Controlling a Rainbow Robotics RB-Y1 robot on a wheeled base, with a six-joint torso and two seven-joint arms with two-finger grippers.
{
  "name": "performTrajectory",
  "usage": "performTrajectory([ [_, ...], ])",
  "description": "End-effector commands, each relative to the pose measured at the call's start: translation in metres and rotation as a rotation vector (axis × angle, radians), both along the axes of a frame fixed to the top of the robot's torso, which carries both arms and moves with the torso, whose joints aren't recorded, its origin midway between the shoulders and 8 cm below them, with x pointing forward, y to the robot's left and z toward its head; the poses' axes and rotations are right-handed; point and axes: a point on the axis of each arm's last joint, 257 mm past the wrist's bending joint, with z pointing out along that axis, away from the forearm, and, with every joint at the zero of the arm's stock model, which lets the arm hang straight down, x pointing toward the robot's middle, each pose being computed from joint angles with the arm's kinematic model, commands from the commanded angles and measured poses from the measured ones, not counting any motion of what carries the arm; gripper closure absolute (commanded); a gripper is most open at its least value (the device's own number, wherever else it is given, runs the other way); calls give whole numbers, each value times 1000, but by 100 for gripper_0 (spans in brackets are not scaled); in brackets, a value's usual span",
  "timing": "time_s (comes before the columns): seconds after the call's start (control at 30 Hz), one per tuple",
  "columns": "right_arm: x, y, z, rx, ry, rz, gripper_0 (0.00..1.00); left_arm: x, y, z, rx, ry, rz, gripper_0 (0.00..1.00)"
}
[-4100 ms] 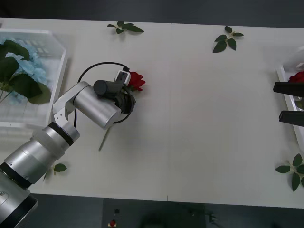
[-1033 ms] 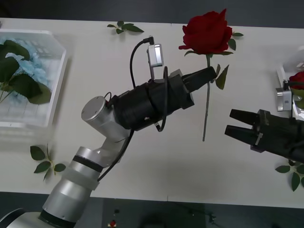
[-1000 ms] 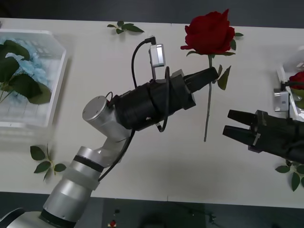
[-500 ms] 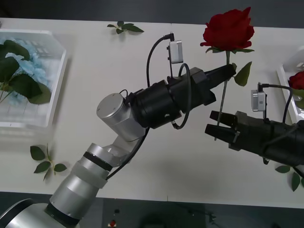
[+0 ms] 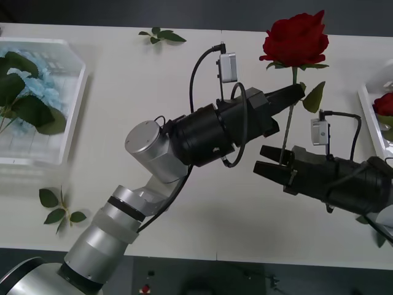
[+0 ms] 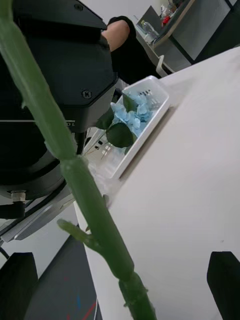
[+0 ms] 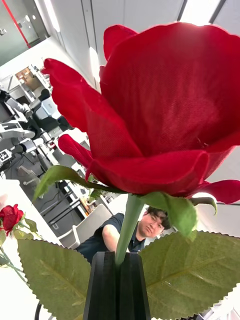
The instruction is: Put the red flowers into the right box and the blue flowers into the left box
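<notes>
My left gripper (image 5: 297, 93) is shut on the thin green stem of a red flower (image 5: 296, 38) and holds it upright, high over the table's right half. In the left wrist view its shut black fingers (image 7: 119, 287) pinch the stem just under the bloom (image 7: 165, 110). My right gripper (image 5: 263, 160) is open, with the lower stem (image 6: 75, 165) standing between its fingers (image 6: 225, 282). Another red flower (image 5: 384, 103) lies in the right box (image 5: 367, 108). The blue flowers (image 5: 34, 86) lie in the left box (image 5: 73, 121).
Loose green leaf sprigs lie at the table's far edge (image 5: 161, 35) and near its front left (image 5: 58, 209). The left arm's silver links stretch across the table's middle. A person sits in the room behind.
The left arm picked the red flower up from the table and carried it up and right. The right gripper came in leftward until its open fingers straddled the lower stem.
</notes>
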Motion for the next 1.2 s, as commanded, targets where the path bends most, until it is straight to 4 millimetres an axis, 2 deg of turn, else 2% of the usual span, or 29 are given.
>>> performTrajectory([
  [0.03, 3, 8, 15, 16, -44, 7, 0, -2, -5, 18, -20, -18, -8, 100],
  [0.07, 4, 8, 15, 17, -46, 6, 0, -2, -5, 17, -20, -16, -8, 100],
  [0.1, 4, 9, 16, 19, -47, 7, 6, -2, -5, 18, -20, -16, -7, 100],
  [0.17, 5, 10, 18, 22, -51, 7, 57, -2, -5, 18, -21, -16, -8, 100],
  [0.23, 6, 11, 20, 28, -53, 6, 97, -2, -5, 18, -21, -14, -8, 100],
  [0.27, 7, 11, 21, 29, -53, 5, 100, -2, -5, 18, -21, -14, -8, 100],
  [0.67, 9, 11, 24, 45, -50, -1, 100, 0, -5, 18, -22, -4, -6, 99],
  [0.73, 9, 12, 24, 47, -50, -1, 100, 1, -5, 17, -21, -2, -3, 95],
  [0.8, 9, 12, 25, 49, -50, -1, 100, 2, -4, 18, -23, 0, 1, 68],
  [0.83, 9, 12, 25, 51, -49, -1, 100, 3, -4, 18, -24, 3, 4, 44],
  [0.87, 9, 12, 25, 52, -49, -1, 100, 5, -2, 19, -26, 4, 10, 34],
  [0.9, 9, 12, 26, 55, -48, -1, 100, 6, -1, 19, -30, 9, 12, 20],
  [1.0, 9, 12, 27, 60, -46, -2, 100, 8, 3, 25, -54, 19, 12, 8],
  [1.13, 9, 12, 29, 69, -44, -2, 100, 11, 13, 38, -99, 27, 14, 6],
  [1.2, 9, 12, 31, 80, -41, -2, 100, 13, 24, 41, -101, 15, 21, 6],
])
